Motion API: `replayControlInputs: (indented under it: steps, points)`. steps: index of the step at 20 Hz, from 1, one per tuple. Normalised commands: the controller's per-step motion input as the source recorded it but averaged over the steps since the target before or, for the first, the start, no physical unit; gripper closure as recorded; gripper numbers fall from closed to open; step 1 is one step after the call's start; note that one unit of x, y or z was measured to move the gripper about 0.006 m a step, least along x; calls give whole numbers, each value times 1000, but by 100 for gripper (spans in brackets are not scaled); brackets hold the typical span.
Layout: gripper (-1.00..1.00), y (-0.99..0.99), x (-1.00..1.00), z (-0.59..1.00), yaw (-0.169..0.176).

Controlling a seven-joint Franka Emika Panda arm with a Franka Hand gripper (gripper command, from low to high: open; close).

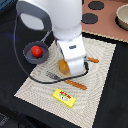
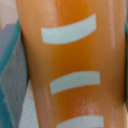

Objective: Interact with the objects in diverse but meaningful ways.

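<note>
My jaws [image 1: 65,66] are clenched on the bread loaf [image 2: 70,65]; I should lift slowly, keeping it level; the tomato [image 1: 36,51] sits apart in the pan [image 1: 30,56].

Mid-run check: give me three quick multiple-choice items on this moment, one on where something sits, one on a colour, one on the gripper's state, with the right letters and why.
1. Where is the red tomato?
A. In the grey pan
B. On the yellow butter block
C. Off the placemat on the dark table

2. What colour are the curved stripes on the bread loaf?
A. Black
B. White
C. Red

3. What is the gripper doing?
A. Hanging open over bare mat
B. Shut on the bread loaf
C. Holding the butter block

Answers:
1. A: the red tomato lies inside the grey pan at the placemat's corner on the exterior view's left.
2. B: the wrist view shows white stripes across the golden bread loaf.
3. B: the loaf fills the space between the grey fingers of the gripper; the yellow butter block lies apart on the mat.
</note>
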Motion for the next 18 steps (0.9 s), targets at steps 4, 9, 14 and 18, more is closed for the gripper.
replayControlInputs:
  steps: [4, 9, 14, 18]
  points:
    - [100, 288, 231, 791, 75]
    - [100, 326, 143, 630, 58]
    - [100, 466, -175, 64, 16]
    - [100, 554, -535, -71, 0]
